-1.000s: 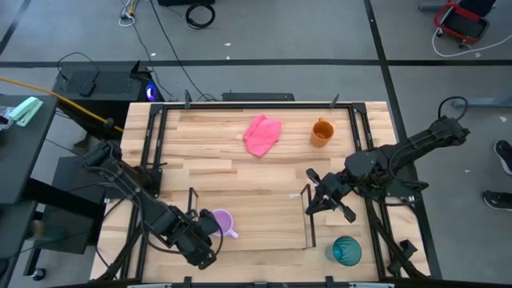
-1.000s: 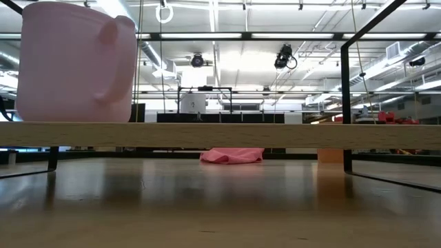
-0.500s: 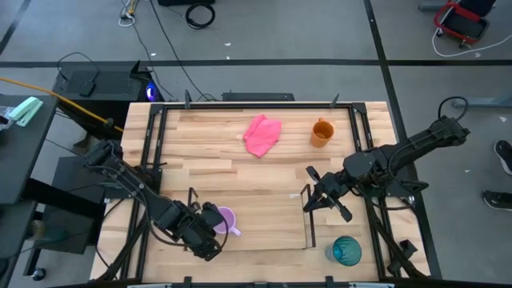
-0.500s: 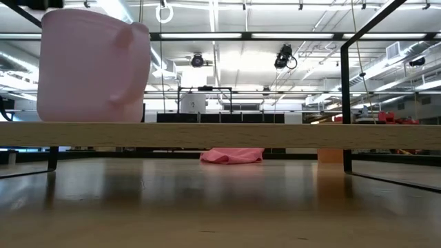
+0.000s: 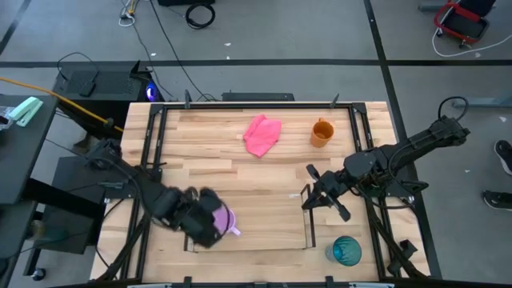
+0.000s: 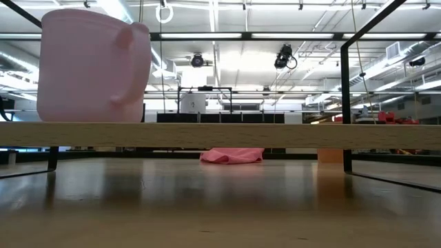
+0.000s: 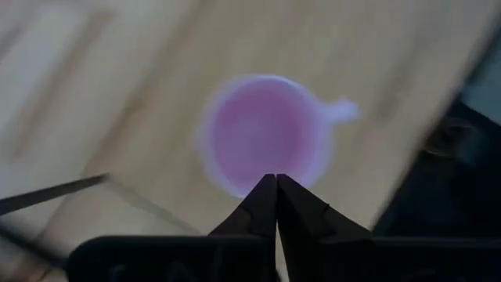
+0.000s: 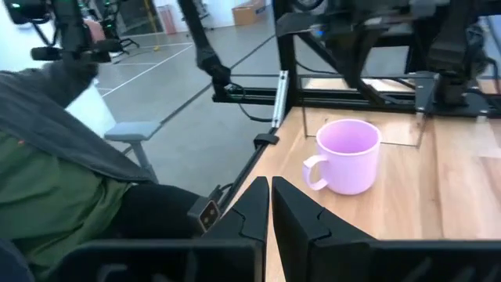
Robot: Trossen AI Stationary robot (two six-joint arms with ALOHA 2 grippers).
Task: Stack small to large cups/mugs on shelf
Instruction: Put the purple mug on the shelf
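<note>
The lilac mug [image 5: 225, 218] stands upright on its base at the left end of the shelf [image 5: 268, 224]; it also shows in the low view [image 6: 93, 65] and the right wrist view [image 8: 348, 157]. My left gripper [image 5: 205, 226] [image 7: 275, 177] hovers shut over the mug [image 7: 266, 133], looking down into it. My right gripper [image 5: 307, 201] [image 8: 270, 182] is shut by the shelf's right frame and points level across the shelf at the mug. The orange mug [image 5: 322, 132] stands at the table's far right. The teal cup [image 5: 346, 250] stands near the near right corner, outside the shelf.
A pink cloth [image 5: 262, 134] [image 6: 232, 156] lies crumpled at the table's far middle. The shelf's thin dark open frames stand at the left and right ends of its wood base [image 6: 220, 134]. Dark frame rails run along the table's left and right sides. A person's green shirt [image 8: 47, 180] shows beyond the table's near edge.
The lilac mug slid a little toward the right along the shelf, then stayed put, still upright. My left gripper moved from the mug's near-left side toward the mug and up, and tipped to point down over it.
</note>
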